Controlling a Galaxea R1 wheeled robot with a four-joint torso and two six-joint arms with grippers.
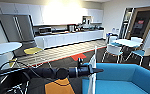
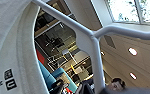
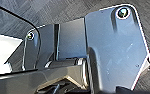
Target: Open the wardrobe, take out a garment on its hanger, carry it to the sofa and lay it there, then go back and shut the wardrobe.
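Here the left tool (image 1: 92,70), clamping the hanger (image 1: 94,60), is holding the garment (image 1: 91,83) hanging vertically just beside the sofa (image 1: 121,77).

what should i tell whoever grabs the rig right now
Left gripper: carrying the hanger with the white garment, held out at the edge of the blue sofa.
Right gripper: its fingers can't be made out.
Done: garment out of the wardrobe and brought to the sofa.
Left: lay it on the sofa, then go back and close the wardrobe.
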